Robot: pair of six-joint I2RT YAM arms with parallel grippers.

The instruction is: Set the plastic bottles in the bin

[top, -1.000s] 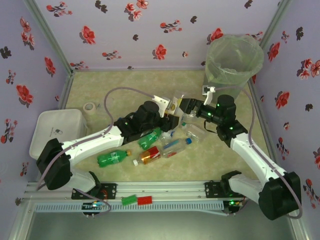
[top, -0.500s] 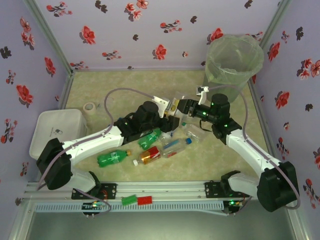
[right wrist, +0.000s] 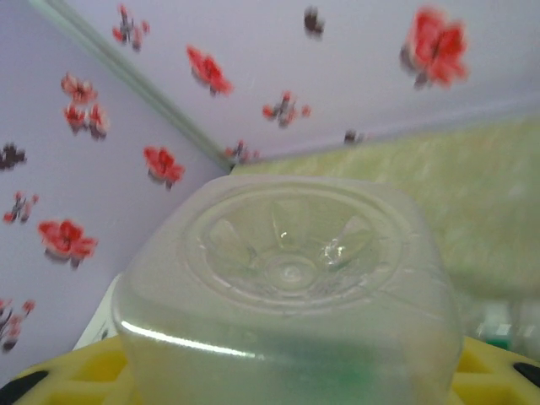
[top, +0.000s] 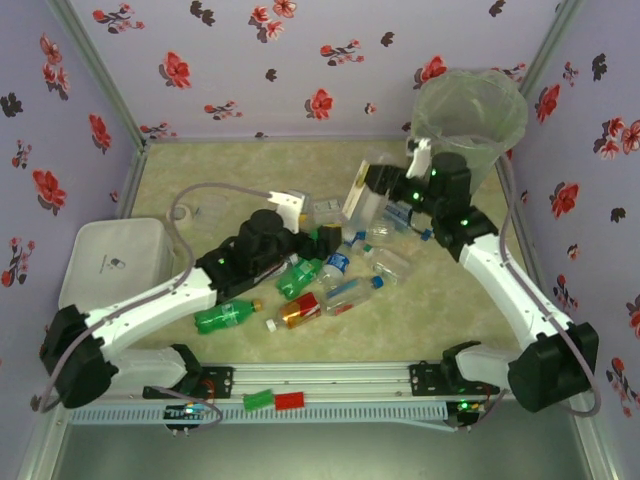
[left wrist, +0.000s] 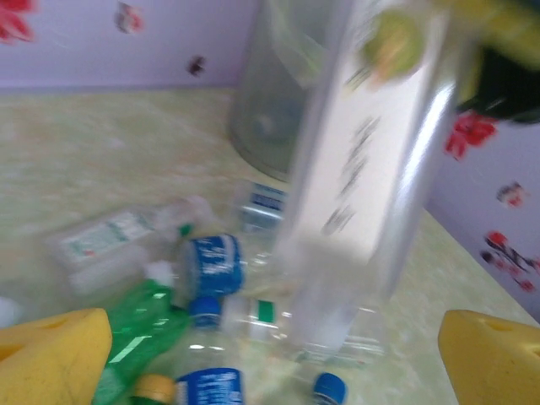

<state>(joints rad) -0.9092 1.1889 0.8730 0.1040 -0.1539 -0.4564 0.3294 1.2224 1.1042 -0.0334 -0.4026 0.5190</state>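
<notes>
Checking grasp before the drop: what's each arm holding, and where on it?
Right gripper holds a clear bottle near its base. Left gripper holds nothing.

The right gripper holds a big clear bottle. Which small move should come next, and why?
Probably swing the right gripper toward the far right, to bring the clear square plastic bottle with a white label over the translucent grey-green bin. The bottle is lifted but hangs left of the bin's rim, so releasing now would likely miss.

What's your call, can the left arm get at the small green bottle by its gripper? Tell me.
Probably yes. The left gripper is open and empty, and the small green bottle lies uncovered right beside it, though other bottles crowd it.
</notes>
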